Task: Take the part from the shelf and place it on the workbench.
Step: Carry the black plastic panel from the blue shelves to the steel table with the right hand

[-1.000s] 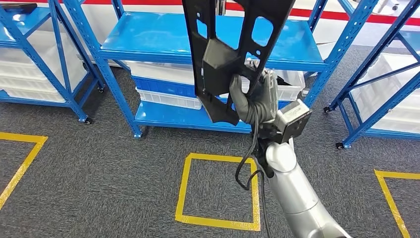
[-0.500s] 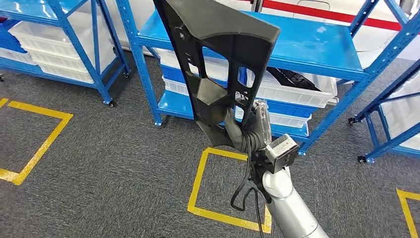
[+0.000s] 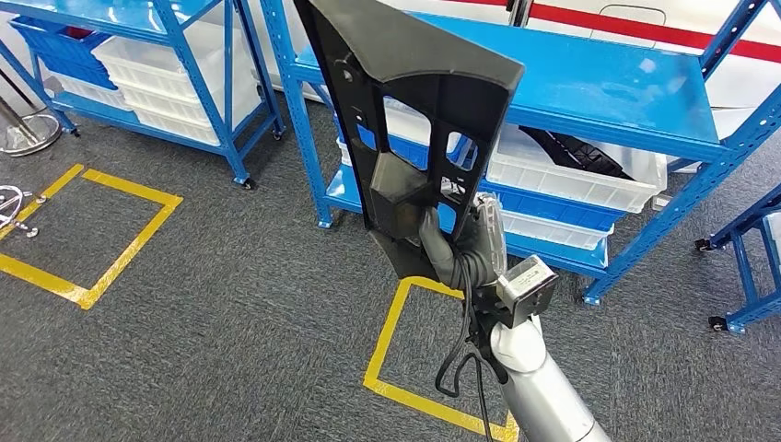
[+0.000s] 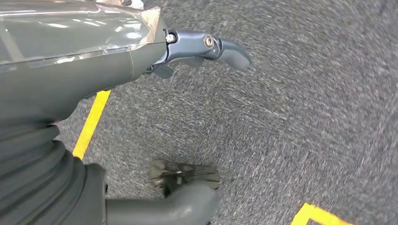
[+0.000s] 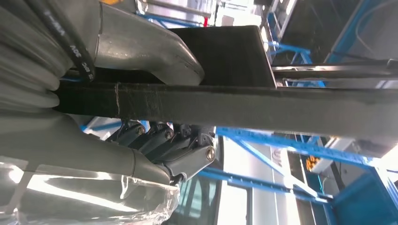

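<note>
1. Carpet (image 3: 230, 304), grey, lies nearest to me, under my right arm (image 3: 543, 396), which rises silver from the lower edge of the head view.
2. Just in front of that arm, a yellow tape square (image 3: 405, 391) marks the carpet; a second yellow square (image 3: 110, 276) lies well to the left of it.
3. I see my right hand (image 3: 465, 249) at the top of the arm, grasping the part (image 3: 414, 110) by its lower end. In the right wrist view the thumb (image 5: 141, 44) presses one face of the part's edge (image 5: 263, 105) and the darker fingers (image 5: 164, 140) curl around the other side.
4. I read the part as a large black plastic panel with cut-out openings, held upright and leaning a little left, raised well above the carpet and in front of the shelf (image 3: 589, 83).
5. My left hand (image 4: 94, 70) hangs over the carpet in the left wrist view; its fingers (image 4: 220, 47) are stretched out with nothing between them and the thumb (image 4: 183, 201), so I call it released.
6. Beyond the part, the blue shelf holds white bins (image 3: 580, 175) on its lower level, one with dark pieces inside.
7. Farther left of that shelf stands another blue rack (image 3: 157, 55) with white bins stacked on it.
8. At the far left edge of the head view, beside the rack, I see a round metal base (image 3: 28, 129).
</note>
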